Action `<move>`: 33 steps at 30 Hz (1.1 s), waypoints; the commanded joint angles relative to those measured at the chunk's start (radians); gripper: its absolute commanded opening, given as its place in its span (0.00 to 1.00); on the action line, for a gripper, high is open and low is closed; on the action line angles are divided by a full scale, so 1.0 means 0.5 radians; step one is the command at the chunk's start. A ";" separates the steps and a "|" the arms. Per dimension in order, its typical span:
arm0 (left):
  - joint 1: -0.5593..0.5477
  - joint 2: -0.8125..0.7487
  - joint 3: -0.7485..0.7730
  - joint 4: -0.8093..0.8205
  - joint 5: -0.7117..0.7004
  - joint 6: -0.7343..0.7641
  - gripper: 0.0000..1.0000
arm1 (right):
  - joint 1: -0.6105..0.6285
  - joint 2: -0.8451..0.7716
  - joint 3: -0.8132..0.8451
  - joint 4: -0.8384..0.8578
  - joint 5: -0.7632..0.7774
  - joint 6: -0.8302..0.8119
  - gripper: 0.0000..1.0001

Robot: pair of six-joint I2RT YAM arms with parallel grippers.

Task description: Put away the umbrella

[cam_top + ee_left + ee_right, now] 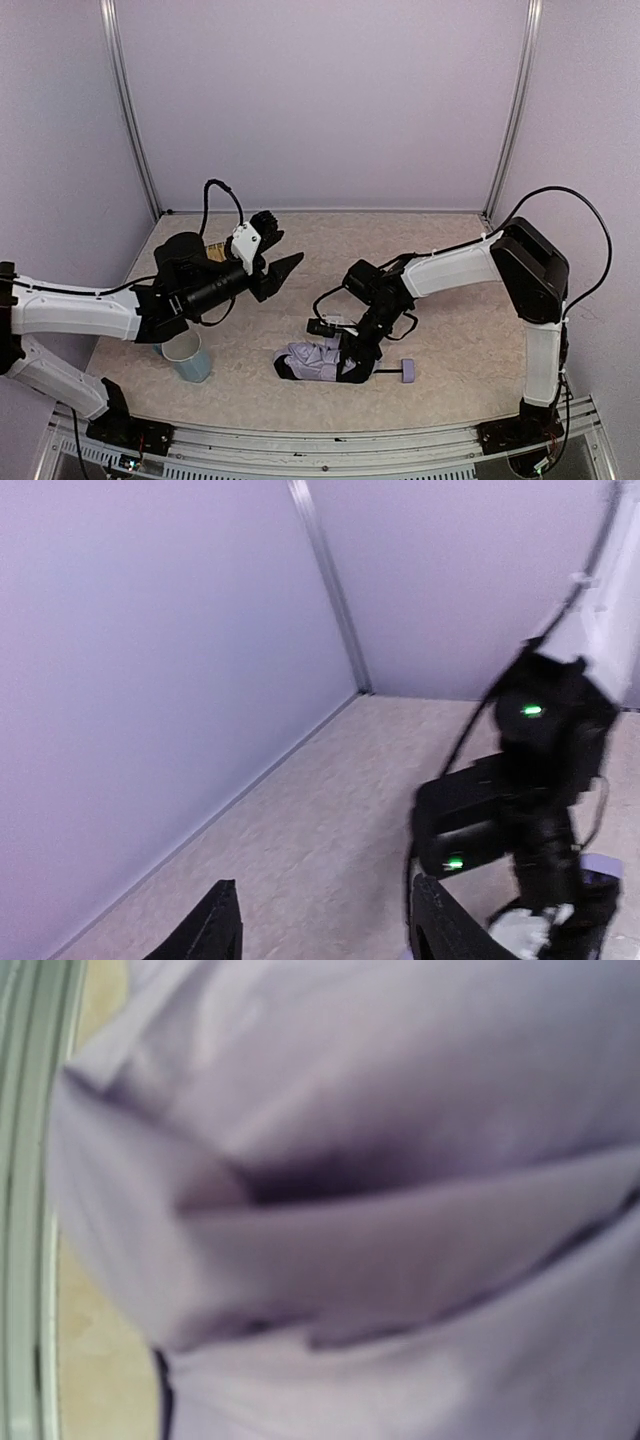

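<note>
The umbrella (310, 360) lies folded into a pale lavender bundle with black edges on the table, front of centre. Its thin black shaft sticks out to the right and ends in the small lavender handle knob (407, 371). My right gripper (360, 348) reaches down onto the bundle's right end, fingers closed around it. Lavender fabric (380, 1260) fills the right wrist view and hides the fingers. My left gripper (283, 242) hangs above the table to the left of the umbrella, open and holding nothing. In the left wrist view its fingertips (225, 925) stand wide apart over bare table.
A light blue cup (187, 357) stands upright near the front left, under the left arm. Lavender walls with metal corner posts (130, 110) close the back and sides. A metal rail (320, 440) runs along the table's front edge, close to the umbrella.
</note>
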 commanded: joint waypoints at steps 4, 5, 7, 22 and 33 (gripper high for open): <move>-0.446 -0.330 -0.528 -0.326 0.278 0.300 0.70 | -0.057 0.283 -0.040 -0.532 0.292 0.094 0.00; -0.495 -0.298 -0.526 -0.381 0.224 0.384 0.72 | -0.061 0.288 -0.033 -0.543 0.288 0.088 0.00; -0.559 -0.202 -0.483 -0.510 0.129 0.559 0.75 | -0.065 0.293 -0.022 -0.559 0.277 0.080 0.00; -0.447 0.772 0.088 -0.984 0.181 0.863 0.80 | -0.071 0.276 0.030 -0.559 0.146 0.033 0.00; -0.373 1.018 0.333 -1.630 0.345 0.784 0.33 | -0.157 -0.056 -0.063 -0.256 0.074 0.243 0.35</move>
